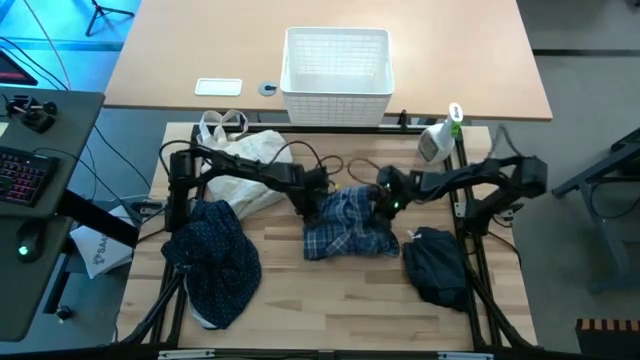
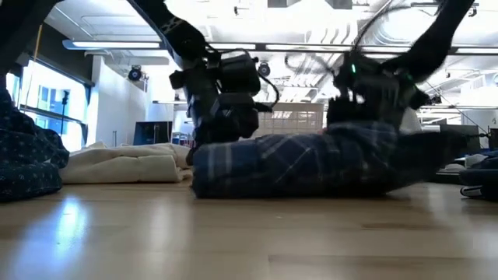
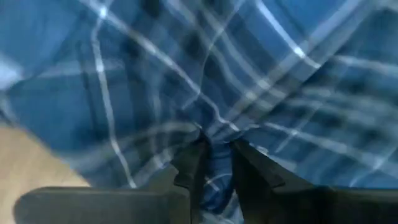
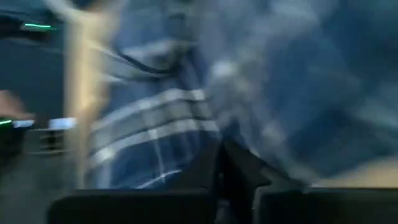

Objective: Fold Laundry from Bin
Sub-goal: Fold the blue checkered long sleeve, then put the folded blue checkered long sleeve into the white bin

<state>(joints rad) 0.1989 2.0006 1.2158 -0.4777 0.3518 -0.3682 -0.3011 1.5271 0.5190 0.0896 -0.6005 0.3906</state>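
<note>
Blue-and-white plaid cloth fills both wrist views: the plaid shirt [image 1: 348, 224] lies bunched at the middle of the wooden surface [image 1: 330, 300], and we have a gripper on each end of it. Our left gripper [image 3: 214, 152] is narrowed onto a pinch of the plaid fabric; our right gripper [image 1: 385, 203] is shut on the shirt's far-right end.

We judge the main risk to be a shallow pinch: if either grip holds only a thin fold, the cloth could slip out when we lift or spread it, leaving the shirt more crumpled. Pulling unevenly could also drag it toward the dark navy piece [image 1: 437, 265] near the right edge.

The dotted navy shirt [image 1: 213, 255] sits by the left edge, a cream cloth bag [image 1: 245, 160] at the far-left corner, a spray bottle [image 1: 438, 138] at the far-right corner. The white bin [image 1: 336, 75] stands on a separate table beyond. Behind is an office space with ceiling strip lights.
</note>
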